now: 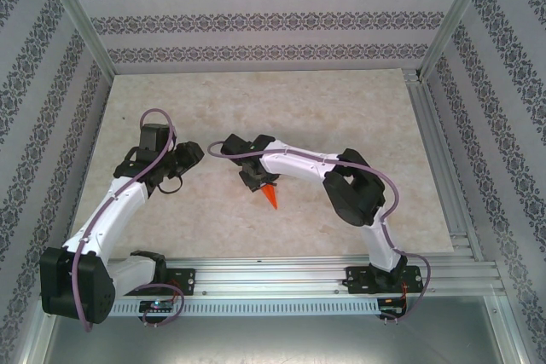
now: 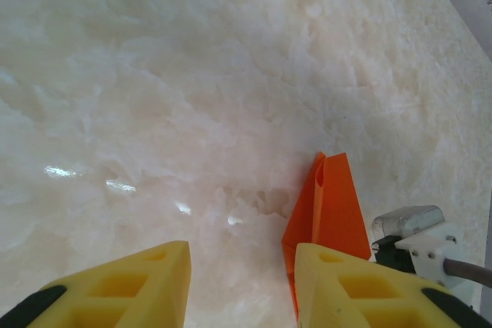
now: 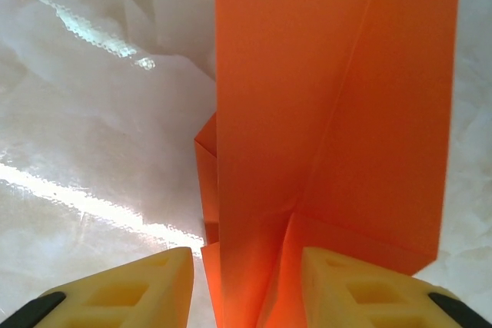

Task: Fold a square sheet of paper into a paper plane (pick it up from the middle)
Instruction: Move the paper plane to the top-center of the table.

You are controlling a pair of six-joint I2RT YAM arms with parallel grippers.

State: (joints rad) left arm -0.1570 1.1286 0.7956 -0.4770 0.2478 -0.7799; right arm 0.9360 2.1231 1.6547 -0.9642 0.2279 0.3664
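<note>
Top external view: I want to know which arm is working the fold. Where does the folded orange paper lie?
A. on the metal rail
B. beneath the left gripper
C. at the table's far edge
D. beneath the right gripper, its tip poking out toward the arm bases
D: the folded orange paper sticks out from under the right gripper, while the left gripper sits apart to its left.

Left gripper: yellow fingers apart, bare table between them.
Paper plane: orange, folded, pointed end away, partly behind the right-hand finger.
Table: pale, marbled, glossy.
</note>
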